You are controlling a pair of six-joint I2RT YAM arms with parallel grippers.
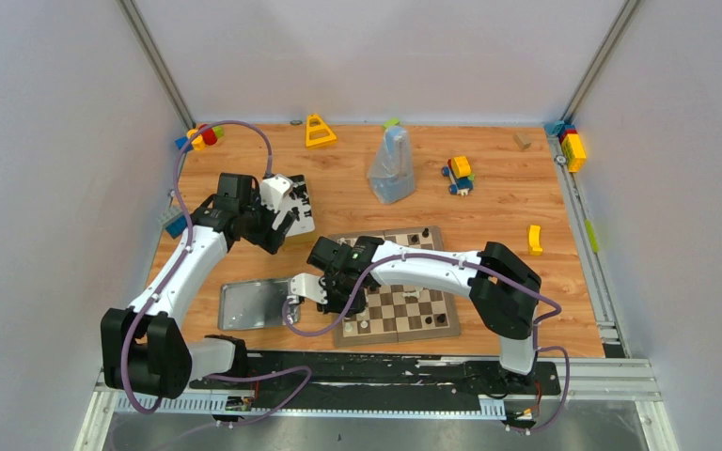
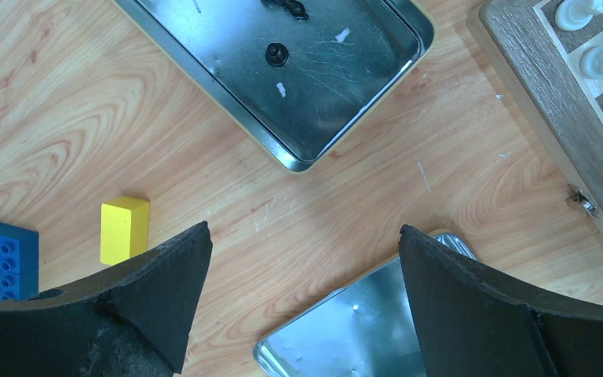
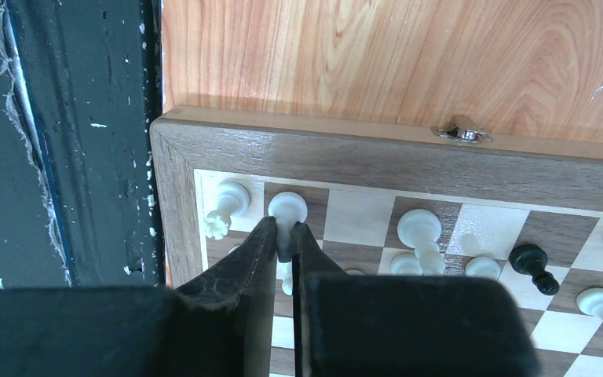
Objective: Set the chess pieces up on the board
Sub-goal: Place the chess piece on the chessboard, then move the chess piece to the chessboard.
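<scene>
The board (image 1: 414, 310) lies at the table's near middle, with cream-white and black chess pieces scattered on it. My right gripper (image 3: 283, 229) is shut on a white piece (image 3: 287, 207) that stands on a dark square in the edge row, near the board's corner. In the top view the right gripper (image 1: 338, 303) hangs over the board's near left part. A white piece (image 3: 224, 209) leans in the corner square and a black pawn (image 3: 531, 261) lies farther along. My left gripper (image 2: 305, 236) is open and empty above bare table. Black pieces (image 2: 276, 53) lie in the open tin (image 2: 345, 94).
The tin's lid (image 2: 345, 330) lies just below my left fingers, near the board's left edge (image 2: 550, 102). A yellow block (image 2: 124, 229) and a blue block (image 2: 0, 263) sit left of it. A plastic bag (image 1: 392, 167) and toy blocks (image 1: 459, 175) stand behind. The black base rail (image 3: 86, 141) borders the board.
</scene>
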